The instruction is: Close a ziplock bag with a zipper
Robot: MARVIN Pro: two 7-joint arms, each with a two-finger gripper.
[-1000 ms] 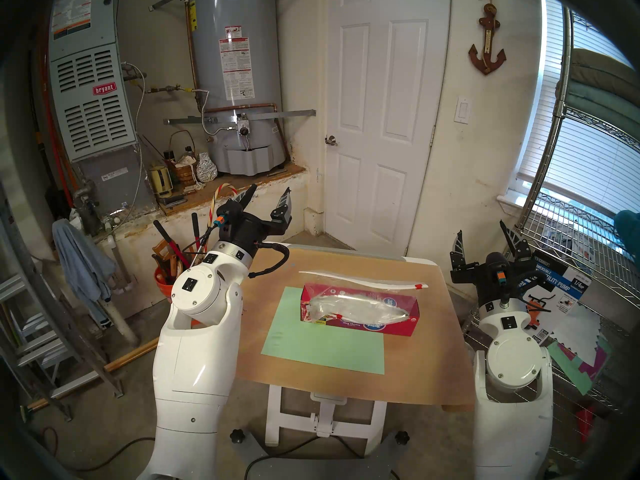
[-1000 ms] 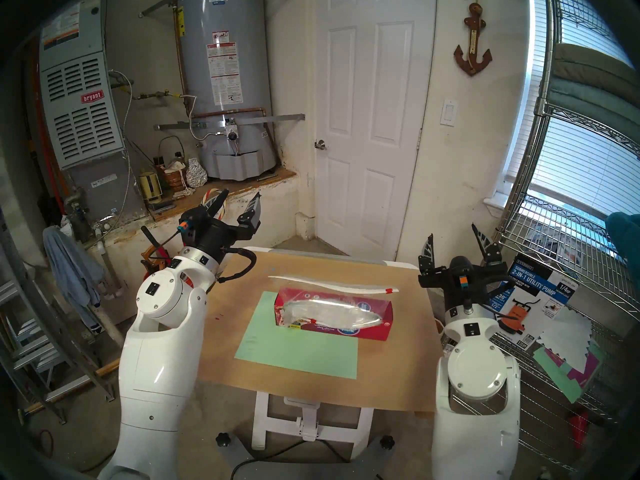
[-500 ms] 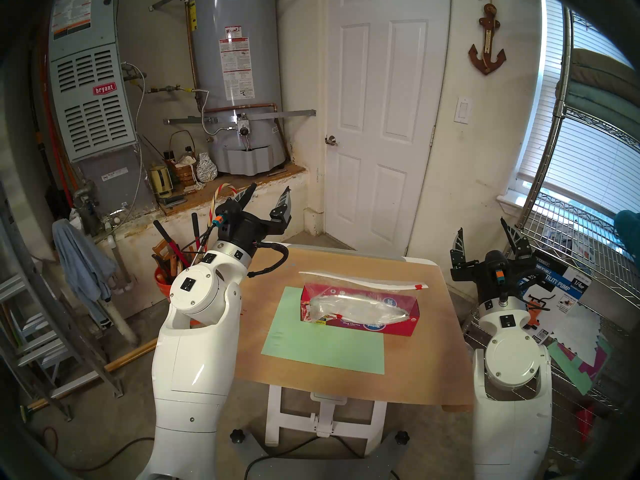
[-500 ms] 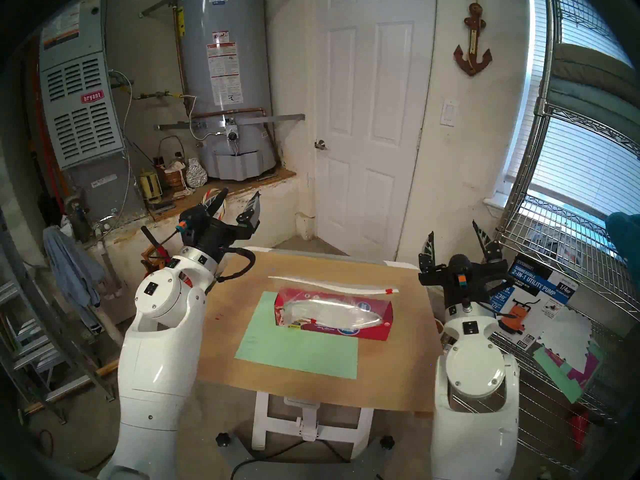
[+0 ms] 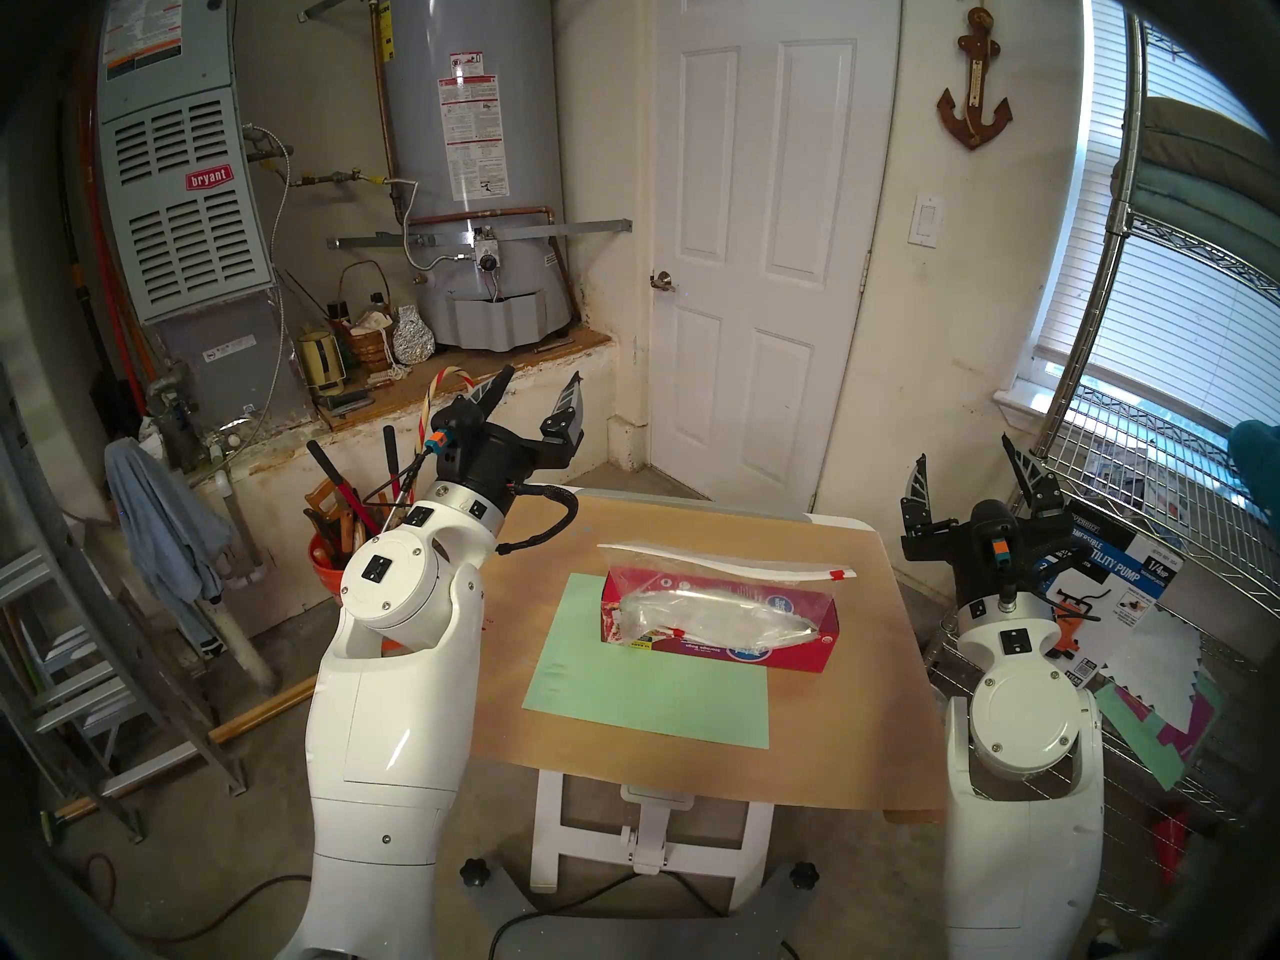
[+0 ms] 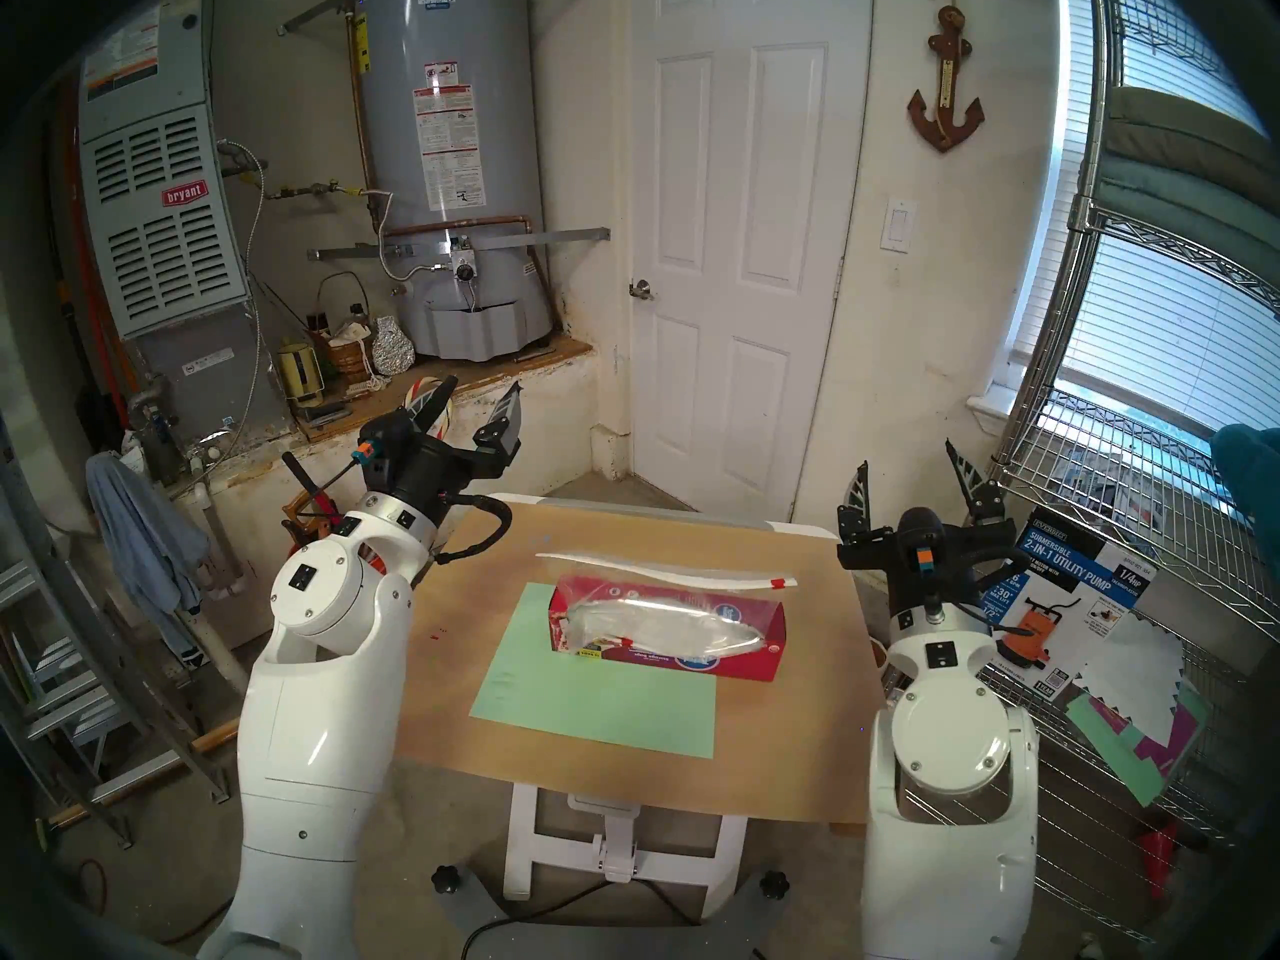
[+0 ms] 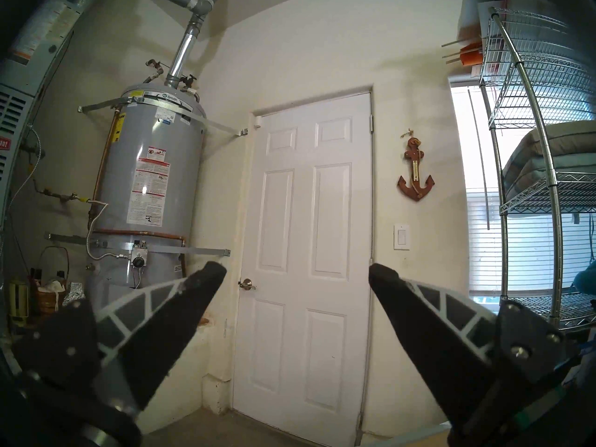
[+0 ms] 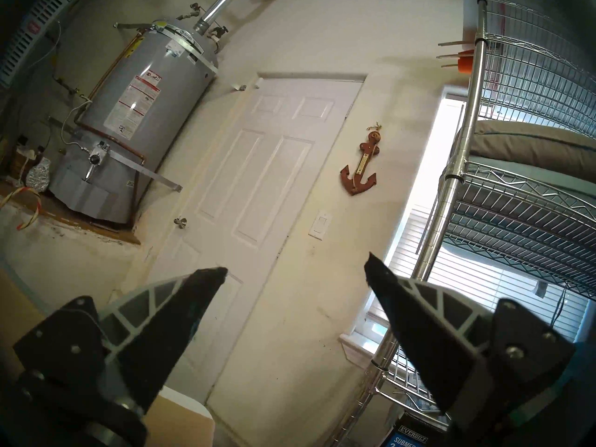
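Left gripper (image 5: 539, 390) sits left of center in the head view, raised above the table's (image 5: 817, 751) far-left corner, fingers spread wide and holding nothing; its wrist view shows the door between the tips and the water heater left of them, so it's parked clear of the work, likely a ready pose. Center of frame: green paper sheet (image 5: 644, 688) flat on the table, and touching its upper-right part the long red cardboard box (image 5: 748, 654) of storage bags, opening up, crumpled bags showing inside. The ziplock bag (image 5: 665, 567) lies draped from the box's far side onto the table behind it, so its white zipper (image 5: 720, 562) strip runs left to right just above the box, exposed and reachable. The red slider tab (image 5: 837, 575) sits at the strip's right end; whether the seam is shut I can't tell. Right gripper (image 5: 964, 463) hovers at right-center past the table's right edge, fingers spread wide, empty, nearer the slider. Neither arm touches the bag.
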